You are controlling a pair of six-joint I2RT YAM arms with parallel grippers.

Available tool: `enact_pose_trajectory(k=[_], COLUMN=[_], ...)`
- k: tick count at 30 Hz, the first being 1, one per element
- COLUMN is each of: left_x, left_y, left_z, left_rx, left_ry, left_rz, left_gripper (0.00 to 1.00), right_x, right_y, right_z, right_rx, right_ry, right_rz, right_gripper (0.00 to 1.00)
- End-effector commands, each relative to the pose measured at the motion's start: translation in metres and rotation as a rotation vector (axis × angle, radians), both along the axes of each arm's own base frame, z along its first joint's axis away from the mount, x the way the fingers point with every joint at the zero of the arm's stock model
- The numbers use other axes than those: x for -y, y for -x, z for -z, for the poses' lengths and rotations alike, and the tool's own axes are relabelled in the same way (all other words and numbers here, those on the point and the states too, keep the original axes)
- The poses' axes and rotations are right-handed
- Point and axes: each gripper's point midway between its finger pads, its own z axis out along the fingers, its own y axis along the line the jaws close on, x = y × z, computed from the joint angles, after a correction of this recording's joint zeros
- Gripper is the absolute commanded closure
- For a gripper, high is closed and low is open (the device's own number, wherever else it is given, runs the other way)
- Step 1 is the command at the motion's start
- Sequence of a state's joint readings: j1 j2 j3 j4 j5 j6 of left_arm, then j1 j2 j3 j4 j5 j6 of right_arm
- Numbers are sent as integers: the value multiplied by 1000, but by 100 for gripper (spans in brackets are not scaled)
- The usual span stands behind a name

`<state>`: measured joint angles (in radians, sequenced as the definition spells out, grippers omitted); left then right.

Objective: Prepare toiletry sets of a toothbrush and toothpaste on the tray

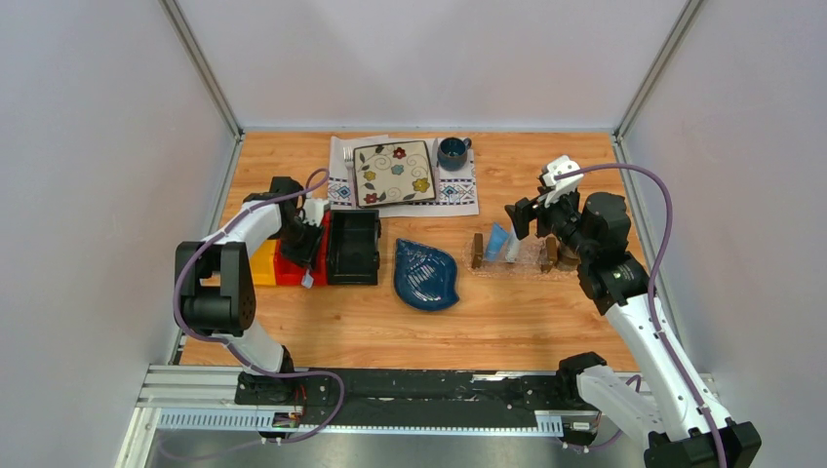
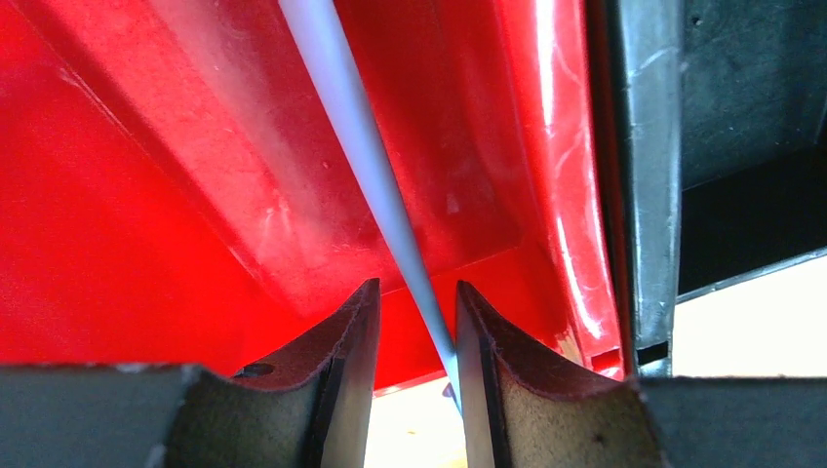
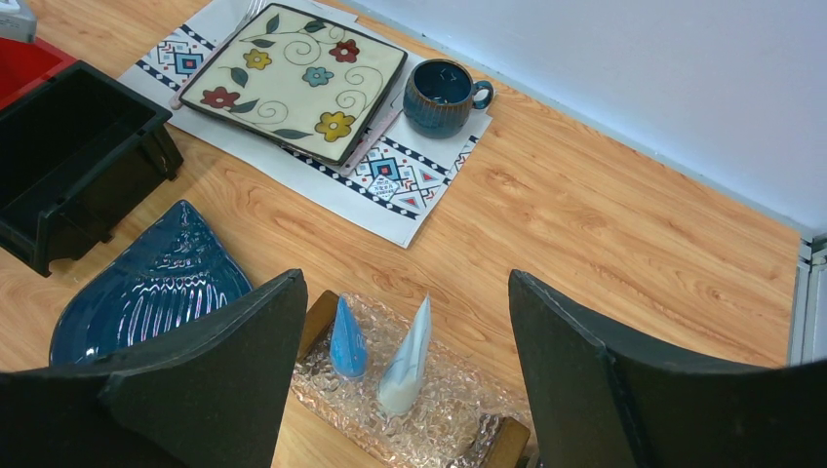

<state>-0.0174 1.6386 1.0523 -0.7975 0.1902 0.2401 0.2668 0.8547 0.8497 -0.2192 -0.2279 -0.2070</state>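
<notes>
1. Left hand (image 2: 416,297), half-open inside the red bin (image 2: 146,195); the toothbrush (image 2: 361,136) runs loose between its fingers.
2. Right hand (image 3: 408,280) spread wide; below it, between its fingers, blue toothpaste tube (image 3: 347,343) and white toothpaste tube (image 3: 408,356) stand in the tray (image 3: 451,427).

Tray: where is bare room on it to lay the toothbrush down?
The tray is bare between the white-grey tube and the right-end block. The left end is crowded: the light blue tube sits close beside the left-end block.
</notes>
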Motion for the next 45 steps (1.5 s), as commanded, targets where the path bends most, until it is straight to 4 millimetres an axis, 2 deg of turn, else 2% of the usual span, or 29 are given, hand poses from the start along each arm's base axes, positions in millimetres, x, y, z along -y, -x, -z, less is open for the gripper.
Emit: enact_pose_trajectory(k=[1,7,18,29,36,39,42,45], left_x=[-8,-13,-15,-28,-39,-42,-38,-20], left_y=[-9,-9,-10,-14,-17,-16,-15,-10], left_z=[0,1,-2,-23,-54,-77,-106,-141], left_rx=[40,51,69,138,206,258,326,409], left_ry=[-36,-64,-76,-142,-201,-219,-198,-104], left_rz=[-18,-23,-31,-59,-65,-57,-38,30], left_gripper=[58,61,78,87,94,100,100,100], right_x=[-1,-1,-2,-2,-3,-5,-10,-24], right_y=[-1,-2,-2,0,0,1,7,17], right_z=[-14,-13,-13,-14,-13,-16,-18,-24], right_rx=[56,53,53,57,53,53,47,39], right_ry=[-5,-3,-3,-3,-5,-8,-16,-27], right_rz=[-5,-7,-9,-12,-21,-31,-68,-164], right_gripper=[20,19,19,19,19,19,19,18])
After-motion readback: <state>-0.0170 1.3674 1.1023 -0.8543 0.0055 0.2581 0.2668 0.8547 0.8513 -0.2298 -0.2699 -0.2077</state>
